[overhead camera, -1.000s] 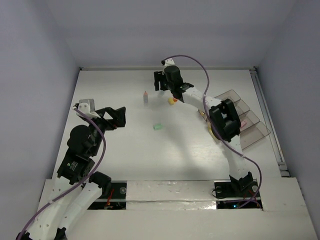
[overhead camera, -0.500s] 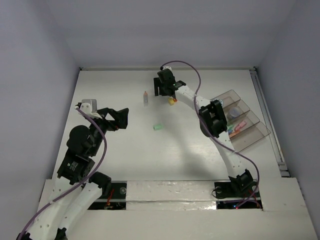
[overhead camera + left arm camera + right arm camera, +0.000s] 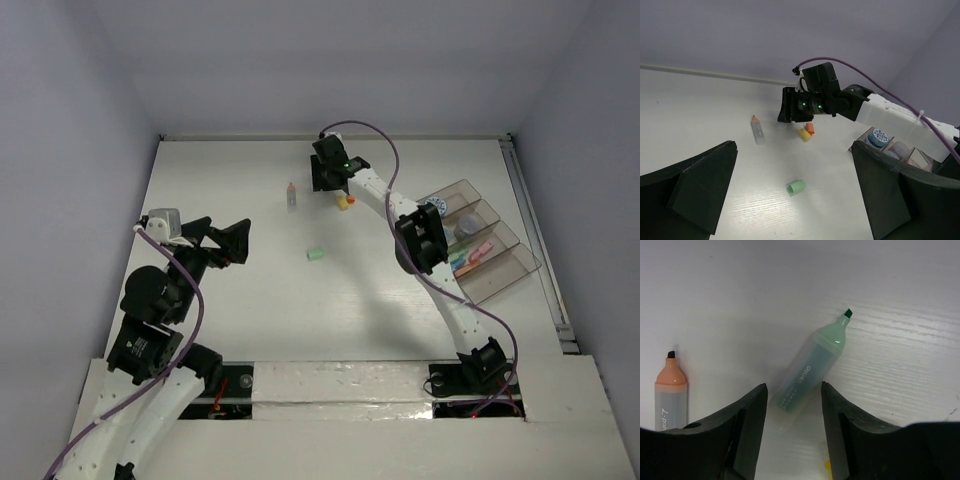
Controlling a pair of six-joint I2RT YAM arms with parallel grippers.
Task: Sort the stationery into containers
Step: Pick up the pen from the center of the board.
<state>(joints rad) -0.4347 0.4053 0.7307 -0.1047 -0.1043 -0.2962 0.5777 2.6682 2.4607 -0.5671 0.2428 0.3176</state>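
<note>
A pen [image 3: 291, 195] lies left of the tray [image 3: 512, 268].

A pale green pen [image 3: 812, 365], a peach-orange pen [image 3: 670, 390] and a mint eraser [image 3: 796, 187] on a white table [image 3: 715, 290].

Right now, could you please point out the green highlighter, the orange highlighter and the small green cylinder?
green highlighter [image 3: 812, 365], right wrist view, middle of its barrel.
orange highlighter [image 3: 671, 395], right wrist view, clear barrel below the collar.
small green cylinder [image 3: 315, 254], top external view, its centre.
</note>
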